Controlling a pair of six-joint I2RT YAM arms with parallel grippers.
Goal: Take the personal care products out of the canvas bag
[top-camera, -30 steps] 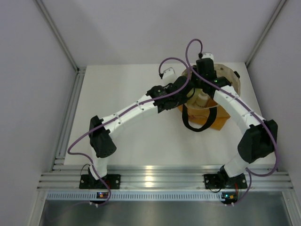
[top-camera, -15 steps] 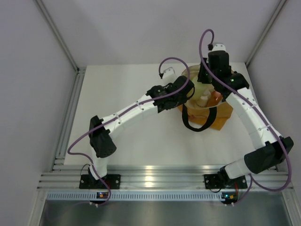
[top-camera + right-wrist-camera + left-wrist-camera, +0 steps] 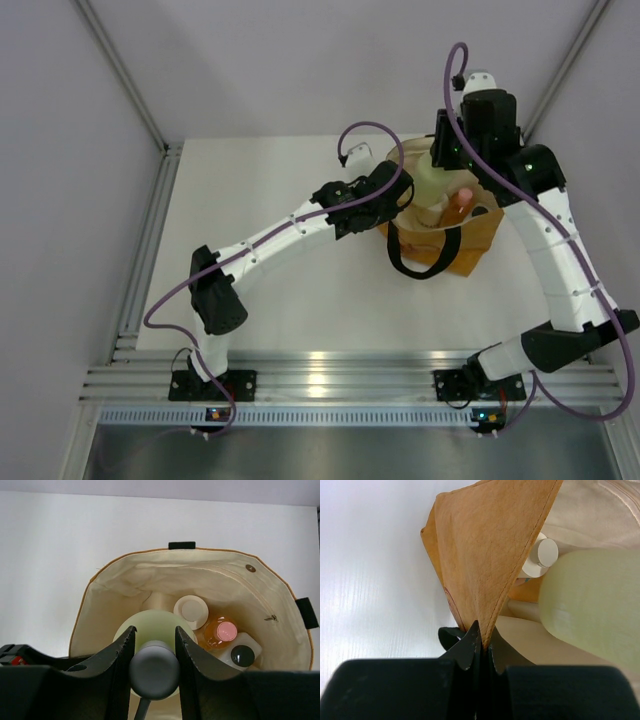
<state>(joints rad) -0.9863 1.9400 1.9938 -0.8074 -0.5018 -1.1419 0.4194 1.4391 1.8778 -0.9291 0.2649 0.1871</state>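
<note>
My right gripper [image 3: 154, 647] pinching the yellow-green bottle [image 3: 150, 619] by its top, raised higher over the canvas bag [image 3: 485, 545] than before, left gripper [image 3: 481, 642] still clamping the bag's edge

In the right wrist view the pump head [image 3: 154, 669] of the yellow-green bottle [image 3: 150, 622] is a blurred grey blob covering the middle of the body. The orange bottle [image 3: 220, 632], black-capped bottle [image 3: 243, 655] and cream jar [image 3: 191, 611] show only their tops. In the left wrist view the yellow-green bottle is soft and cut by the right edge. A white lid [image 3: 546, 552], perhaps the jar's, sits half behind the canvas bag [image 3: 490, 545] fold. From above, the right arm [image 3: 545, 235] hides part of the bag's far rim.
</note>
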